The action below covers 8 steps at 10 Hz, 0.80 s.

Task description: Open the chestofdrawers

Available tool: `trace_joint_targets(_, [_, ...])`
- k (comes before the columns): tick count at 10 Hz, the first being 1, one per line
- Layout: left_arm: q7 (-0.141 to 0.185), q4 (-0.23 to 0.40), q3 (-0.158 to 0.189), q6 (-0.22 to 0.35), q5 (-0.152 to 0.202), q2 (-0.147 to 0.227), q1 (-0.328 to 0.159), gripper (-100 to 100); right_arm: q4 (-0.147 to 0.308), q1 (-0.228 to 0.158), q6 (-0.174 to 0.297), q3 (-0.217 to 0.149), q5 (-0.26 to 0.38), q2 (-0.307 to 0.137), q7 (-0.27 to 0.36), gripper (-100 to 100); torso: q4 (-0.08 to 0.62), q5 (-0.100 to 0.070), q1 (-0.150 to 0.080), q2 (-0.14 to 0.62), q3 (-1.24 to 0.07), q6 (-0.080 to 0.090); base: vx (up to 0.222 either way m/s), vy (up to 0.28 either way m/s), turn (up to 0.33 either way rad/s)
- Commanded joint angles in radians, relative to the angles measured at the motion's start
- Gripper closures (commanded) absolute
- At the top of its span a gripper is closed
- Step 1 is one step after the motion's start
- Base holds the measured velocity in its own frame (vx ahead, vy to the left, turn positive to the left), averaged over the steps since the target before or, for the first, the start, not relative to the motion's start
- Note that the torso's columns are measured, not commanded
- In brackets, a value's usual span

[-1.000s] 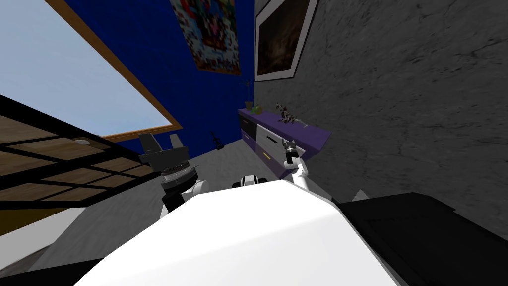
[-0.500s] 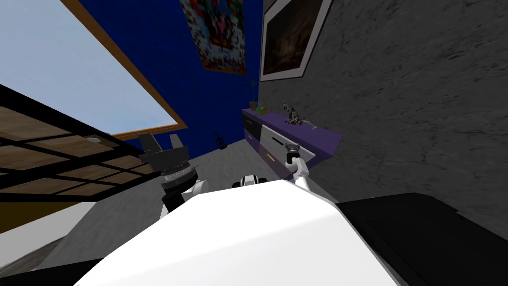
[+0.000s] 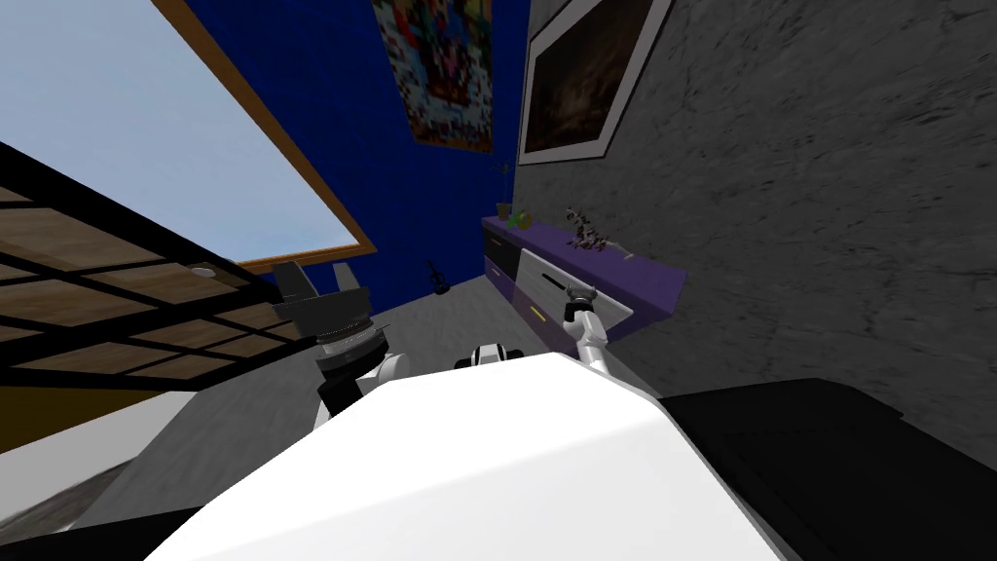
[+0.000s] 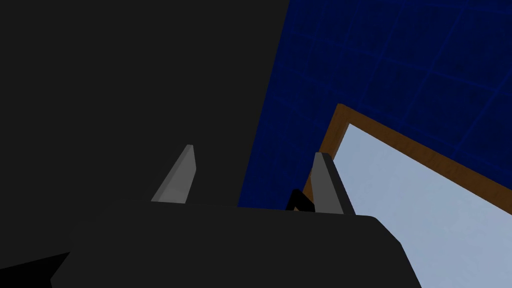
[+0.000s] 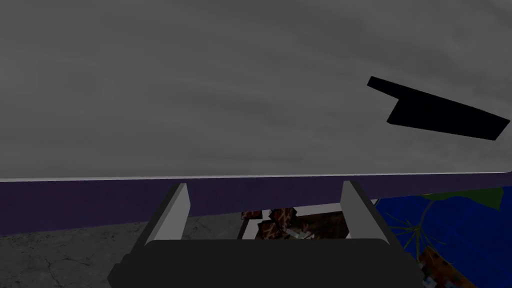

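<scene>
One gripper [image 3: 580, 292] — jaws apart — beside drawer [image 3: 537, 272]

No writing, label or number can be read anywhere; the poster [image 3: 440, 73] shows only colourful blotches.

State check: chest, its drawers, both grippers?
chest of drawers: purple, upright against the grey wall.
light drawer front: looks shut; no gap visible.
dark handle: not gripped, off to one side of the right fingers.
right gripper: open, close to the light drawer front, holding nothing.
left gripper: open, empty, raised away from the chest.
</scene>
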Motion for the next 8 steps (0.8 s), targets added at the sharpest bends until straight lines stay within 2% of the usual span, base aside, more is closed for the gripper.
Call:
trace_joint_targets(1, [0.000, 0.000, 0.000, 0.000, 0.000, 0.000, 0.000, 0, 0.051, 0.003, 0.047, -0.014, 0.063, 0.009, 0.021, -100, -0.001, -0.002, -0.002, -0.001, -0.001, 0.000, 0.070, 0.078, 0.047])
trace_joint_targets(3, [0.000, 0.000, 0.000, 0.000, 0.000, 0.000, 0.000, 0, 0.096, 0.008, 0.098, -0.035, 0.127, 0.004, 0.047, -100, -0.004, -0.007, -0.006, -0.007, -0.003, -0.004, 0.112, 0.109, 0.087])
trace_joint_targets(5, [0.000, 0.000, 0.000, 0.000, 0.000, 0.000, 0.000, 0, 0.096, 0.008, 0.103, -0.035, 0.127, 0.004, 0.047, -100, -0.005, -0.011, -0.010, -0.009, -0.003, -0.009, 0.024, 0.068, 0.008])
trace_joint_targets(8, [0.000, 0.000, 0.000, 0.000, 0.000, 0.000, 0.000, 0, 0.136, 0.014, 0.153, -0.054, 0.185, 0.000, 0.069, -100, -0.005, -0.012, -0.010, -0.010, -0.003, -0.009, 0.039, 0.045, 0.052])
